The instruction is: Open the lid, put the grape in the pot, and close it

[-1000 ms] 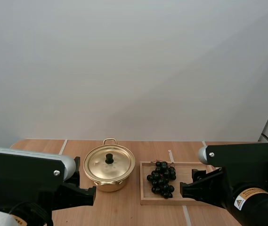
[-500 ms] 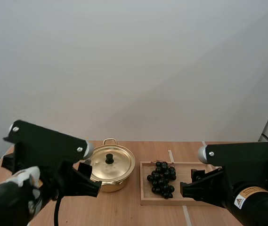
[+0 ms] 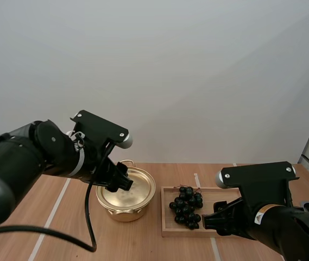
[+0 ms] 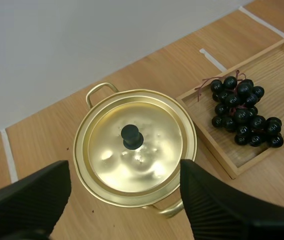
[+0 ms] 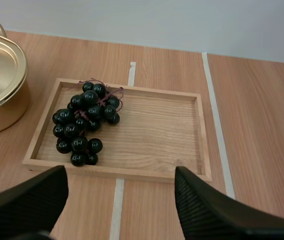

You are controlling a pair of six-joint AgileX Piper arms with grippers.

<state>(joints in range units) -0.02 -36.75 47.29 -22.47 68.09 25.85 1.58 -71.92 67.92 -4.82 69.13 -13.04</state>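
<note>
Gold pot shut under its lid, grapes at its 3 o'clock.

Before me the pot [image 3: 123, 211] stands upright on the table [image 3: 159, 173], round and shiny gold, with one loop handle at 12 o'clock and its twin opposite at 6 o'clock. Its lid [image 4: 146, 155] sits flat and centred inside the rim, with a small black knob [image 4: 132, 136] upright in the middle. The bunch of grapes [image 3: 187, 205], near-black with thin reddish stems at its far end, lies in the wooden tray [image 5: 156, 130], in the half nearest the pot, not touching the pot.
</note>
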